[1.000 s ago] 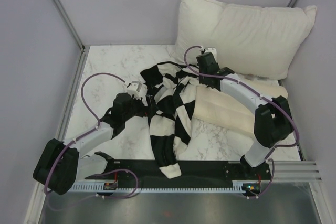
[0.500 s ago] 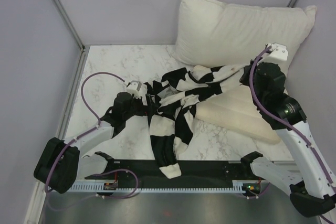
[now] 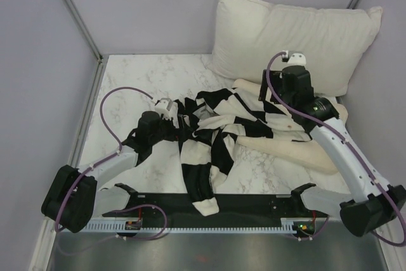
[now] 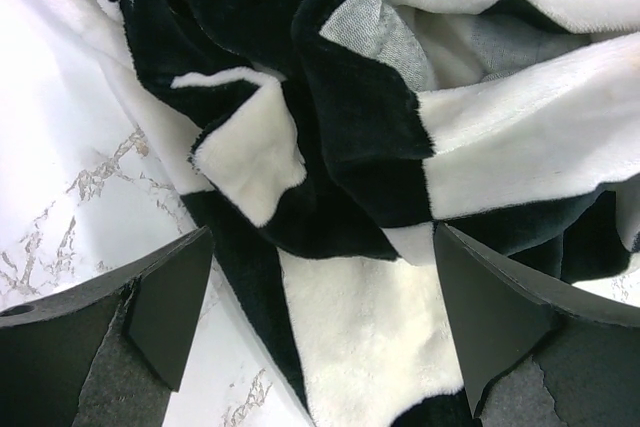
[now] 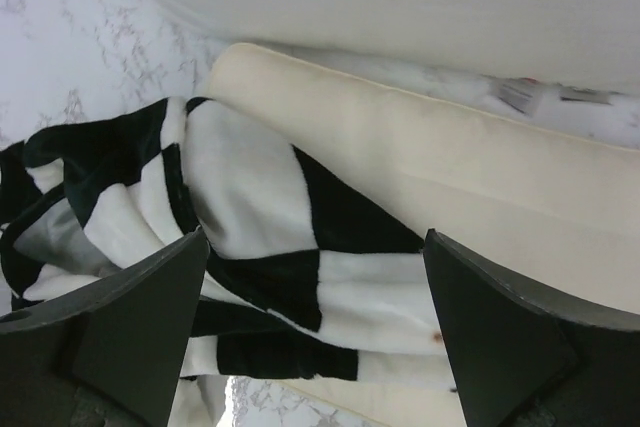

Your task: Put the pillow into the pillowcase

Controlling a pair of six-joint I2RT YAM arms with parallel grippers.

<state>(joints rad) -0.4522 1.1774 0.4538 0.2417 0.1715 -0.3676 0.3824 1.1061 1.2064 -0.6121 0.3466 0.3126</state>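
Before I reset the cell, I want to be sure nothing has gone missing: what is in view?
pillowcase: one, black-and-white checks, crumpled mid-table, right end draped over the pillow
pillow: one, cream, flat on the table's right side, partly under the pillowcase
large pillow: one, white, propped at the back right
table: one, white marble, under everything
cables: two, purple, one along each arm
left hand: one, black fingers, open over the pillowcase's left part
right hand: one, black fingers, open above the draped end and the pillow
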